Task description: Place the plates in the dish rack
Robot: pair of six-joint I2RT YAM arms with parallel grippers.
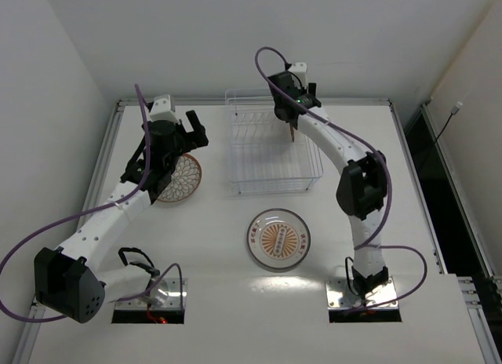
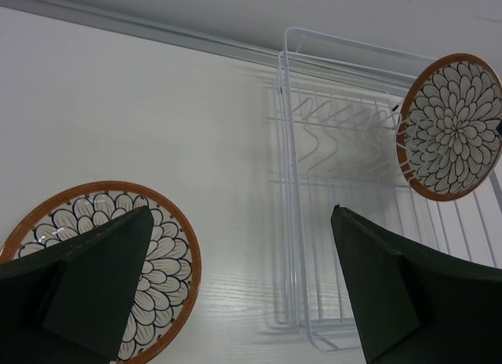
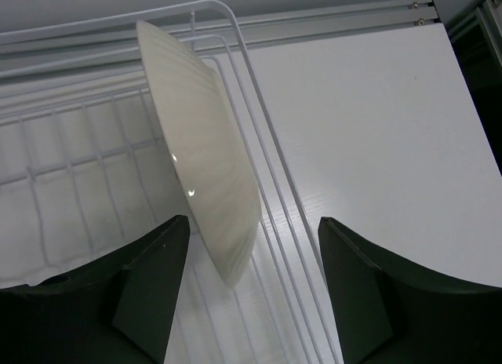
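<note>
Top external view shows a plate (image 1: 184,180) flat on the table (image 1: 212,254) left of the dish rack (image 1: 274,188), under the spread-wide left claw (image 2: 241,215); it looks hard, slippery and breakable, so pinch its rim; the right claw (image 3: 253,221) gapes empty too.

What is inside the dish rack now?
One plate stands on edge near the right side of the dish rack, between the fingers of the open right gripper. No other plate shows inside. From above, the right arm covers part of that side.
</note>
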